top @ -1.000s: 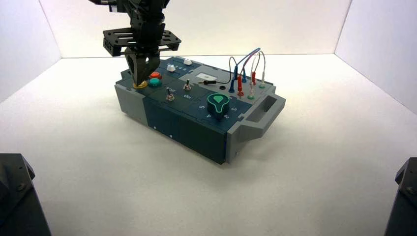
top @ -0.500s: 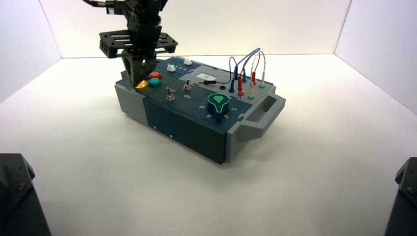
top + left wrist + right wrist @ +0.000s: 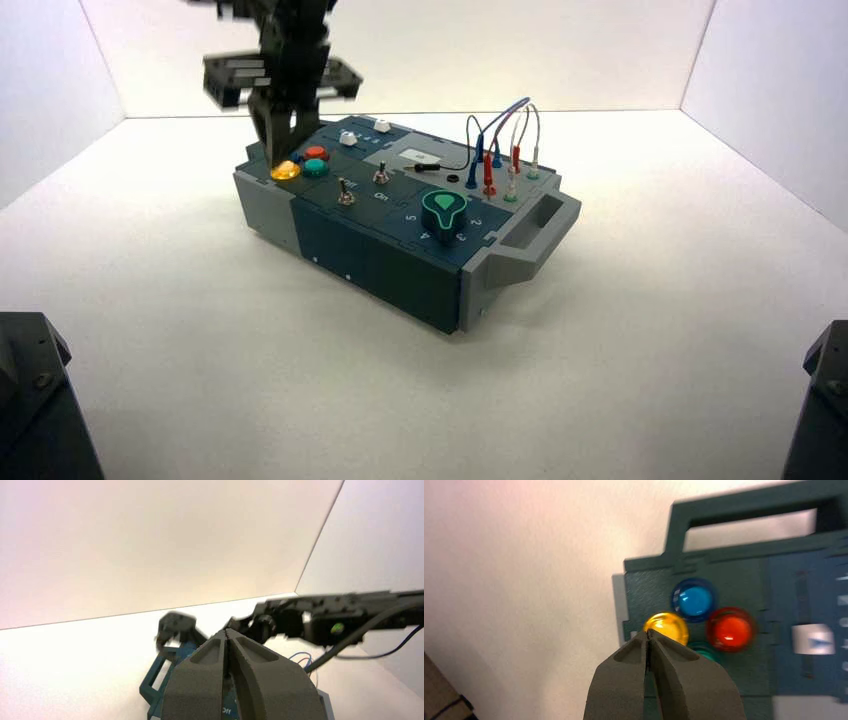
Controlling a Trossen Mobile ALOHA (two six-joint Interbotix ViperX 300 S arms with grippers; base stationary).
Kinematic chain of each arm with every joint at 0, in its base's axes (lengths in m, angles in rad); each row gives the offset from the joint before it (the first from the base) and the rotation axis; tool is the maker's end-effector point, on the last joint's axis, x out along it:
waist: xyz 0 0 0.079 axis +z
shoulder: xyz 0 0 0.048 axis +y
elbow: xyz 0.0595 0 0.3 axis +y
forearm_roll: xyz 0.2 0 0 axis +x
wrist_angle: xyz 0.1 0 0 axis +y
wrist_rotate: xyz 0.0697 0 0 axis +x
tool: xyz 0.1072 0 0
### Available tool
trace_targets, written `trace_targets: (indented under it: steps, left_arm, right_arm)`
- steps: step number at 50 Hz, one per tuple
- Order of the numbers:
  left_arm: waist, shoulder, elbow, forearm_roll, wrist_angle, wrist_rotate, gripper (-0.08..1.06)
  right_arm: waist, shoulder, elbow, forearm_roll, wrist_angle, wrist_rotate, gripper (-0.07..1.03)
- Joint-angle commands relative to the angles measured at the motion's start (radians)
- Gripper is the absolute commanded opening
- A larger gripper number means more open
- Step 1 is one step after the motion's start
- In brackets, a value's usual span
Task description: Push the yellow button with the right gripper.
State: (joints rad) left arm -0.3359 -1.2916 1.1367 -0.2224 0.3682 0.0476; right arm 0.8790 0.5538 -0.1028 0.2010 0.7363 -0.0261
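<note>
Two dark grey blocky bodies (image 3: 45, 400) with screw holes stand at the near corners of the high view, both cut off by its edges. Beyond them, open room on the pale tabletop (image 3: 620, 340) runs along the near side of the box (image 3: 380, 270), a grey and dark blue case set at a slant. A grey handle (image 3: 525, 250) with an open slot juts from its right end.

Behind the near edge are a dark round knob (image 3: 443, 214) outlined in green and two metal toggle switches (image 3: 346, 194). At the box's left end, close to the edge, lies the small domed amber-yellow button (image 3: 285, 171), beside the teal-green button (image 3: 316, 167), with the orange-red button (image 3: 316, 153) and the blue button (image 3: 694, 599) by them.

The black right gripper (image 3: 274, 164) points down at the yellow button, its tapered fingers closed to a point — whether they touch it I cannot tell. They hide part of the yellow and green buttons in the right wrist view.

The left gripper (image 3: 226, 632), fingers also together, appears only in its own wrist view, covering much of the box there.

Farther back are white slider caps (image 3: 348, 138) and coloured wires (image 3: 505, 112), then the pale back wall (image 3: 520, 50).
</note>
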Motion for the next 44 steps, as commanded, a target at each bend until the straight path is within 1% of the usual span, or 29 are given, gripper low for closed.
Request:
trace_targets:
  steps: [1,8,11,13,21,34,44]
  left_arm:
    - [0.005,0.006,-0.018,-0.002,-0.005,-0.002,-0.03]
    - [0.005,0.006,-0.018,-0.002,-0.005,-0.002,-0.03]
    - [0.005,0.006,-0.018,-0.003,-0.005,-0.002,-0.03]
    - [0.005,0.006,-0.018,-0.003,-0.005,-0.002,-0.03]
    - [0.003,0.006,-0.018,-0.005,-0.005,-0.003,-0.03]
    - [0.005,0.009,-0.018,-0.005,-0.005,-0.002,-0.03]
    - [0.005,0.012,-0.015,-0.005,-0.005,-0.003,-0.03]
  right_arm:
    - [-0.005,-0.086,-0.023,0.003,-0.002,0.003,-0.02]
    - [-0.005,-0.115,-0.017,0.002,-0.002,0.003,-0.02]
    - [-0.005,-0.129,-0.017,-0.008,-0.002,0.002,-0.02]
    - [-0.005,-0.140,-0.017,-0.025,-0.002,0.002,-0.02]
    - [-0.005,-0.184,-0.021,-0.061,-0.003,0.002,-0.02]
    - [-0.005,-0.244,0.000,-0.069,-0.002,-0.003,-0.02]
    - [-0.005,-0.284,0.008,-0.098,-0.002,-0.006,-0.02]
